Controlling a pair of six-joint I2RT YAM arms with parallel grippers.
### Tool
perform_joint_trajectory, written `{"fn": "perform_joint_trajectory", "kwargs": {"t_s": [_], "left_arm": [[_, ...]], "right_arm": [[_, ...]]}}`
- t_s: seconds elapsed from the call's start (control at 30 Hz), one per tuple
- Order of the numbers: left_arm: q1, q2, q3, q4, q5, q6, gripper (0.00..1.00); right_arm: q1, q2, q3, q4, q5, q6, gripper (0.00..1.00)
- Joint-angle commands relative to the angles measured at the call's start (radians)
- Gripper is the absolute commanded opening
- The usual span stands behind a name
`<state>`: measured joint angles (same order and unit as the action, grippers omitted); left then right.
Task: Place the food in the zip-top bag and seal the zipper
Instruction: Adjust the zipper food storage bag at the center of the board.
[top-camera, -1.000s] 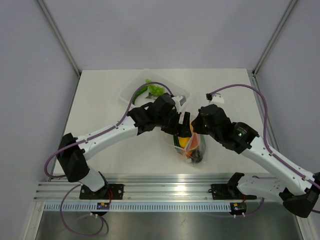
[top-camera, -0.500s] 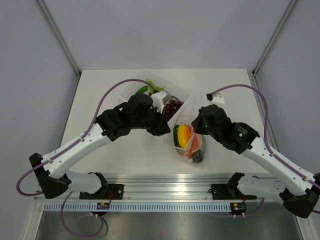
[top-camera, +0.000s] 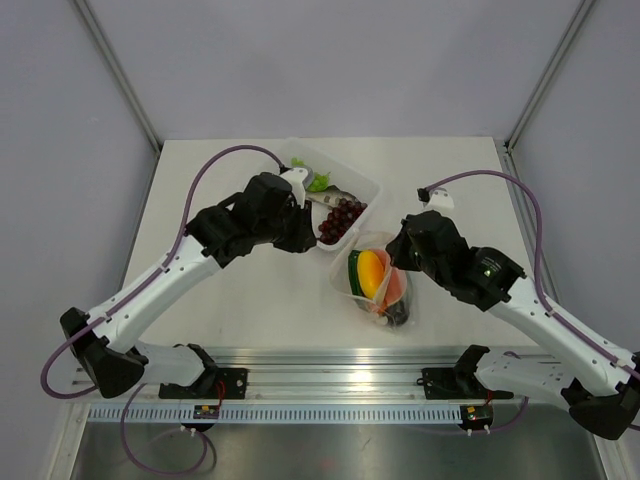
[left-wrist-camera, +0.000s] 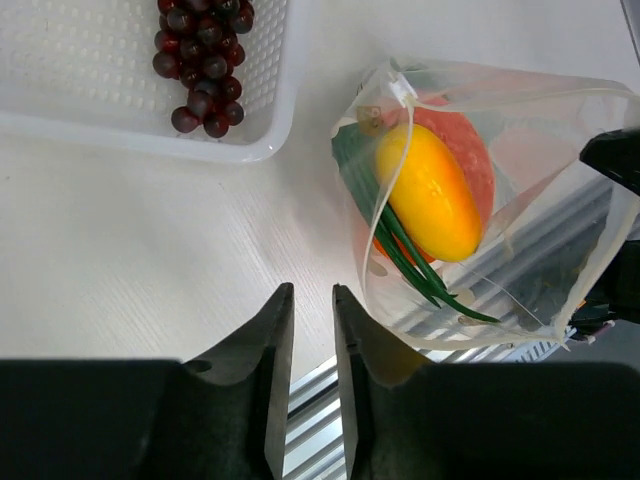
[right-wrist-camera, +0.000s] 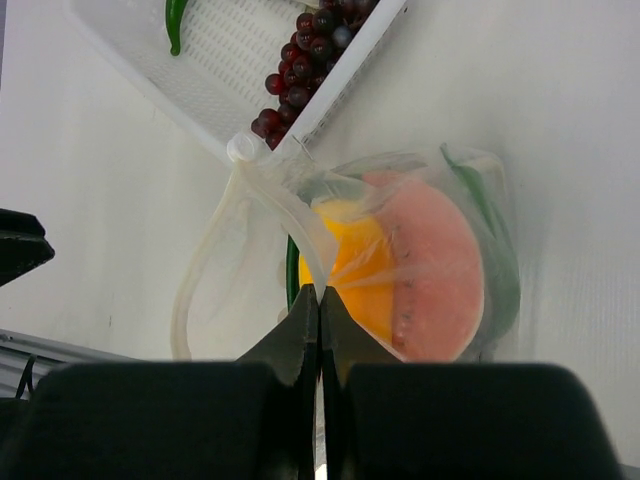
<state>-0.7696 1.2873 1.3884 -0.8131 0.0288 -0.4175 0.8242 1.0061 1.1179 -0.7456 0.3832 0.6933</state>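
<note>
The clear zip-top bag (top-camera: 345, 262) lies just in front of the white tray (top-camera: 368, 186), mouth toward the tray. Inside it are a yellow piece (left-wrist-camera: 430, 195), a red watermelon slice (right-wrist-camera: 435, 270) and a green onion (left-wrist-camera: 400, 250). My right gripper (right-wrist-camera: 320, 293) is shut on the bag's rim, lifting the zipper strip (right-wrist-camera: 285, 210) so the mouth gapes. Dark grapes (left-wrist-camera: 205, 60) and a green pepper (right-wrist-camera: 175, 20) lie in the tray. My left gripper (left-wrist-camera: 312, 292) hovers left of the bag, beside the tray's near wall, jaws a narrow gap apart and empty.
The tray's near rim (left-wrist-camera: 150, 140) almost touches the bag's mouth. A metal rail (top-camera: 340, 365) runs along the table's near edge, just beyond the bag's bottom. A dark round fruit (top-camera: 397, 315) shows at the bag's lower end.
My left gripper pulled back from over the bag, up and left to the tray, and its wide jaws narrowed. The yellow piece now lies in the bag. The right gripper kept its hold.
</note>
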Motion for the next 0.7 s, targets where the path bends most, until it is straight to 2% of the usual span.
{"fn": "perform_joint_trajectory", "kwargs": {"t_s": [0.0,0.17,0.27,0.47,0.57,0.67], "left_arm": [[0.001,0.012,0.001,0.049,0.012,0.006,0.29],[-0.059,0.098,0.001,0.055,0.030,-0.006,0.56],[-0.065,0.122,-0.046,0.112,0.043,-0.021,0.62],[-0.065,0.167,-0.063,0.149,0.069,-0.027,0.61],[-0.065,0.188,-0.068,0.176,0.103,-0.033,0.58],[-0.065,0.214,-0.058,0.209,0.134,-0.046,0.49]], "right_arm": [[-0.005,-0.031,0.010,0.012,0.031,0.017,0.00],[-0.005,-0.008,0.017,0.026,0.019,0.014,0.00],[-0.005,-0.004,0.023,0.034,0.008,0.012,0.00],[-0.005,-0.001,0.028,0.014,0.009,0.005,0.00],[-0.004,0.000,0.026,0.014,0.008,0.003,0.00],[-0.004,0.009,0.031,0.014,0.003,0.000,0.00]]}}
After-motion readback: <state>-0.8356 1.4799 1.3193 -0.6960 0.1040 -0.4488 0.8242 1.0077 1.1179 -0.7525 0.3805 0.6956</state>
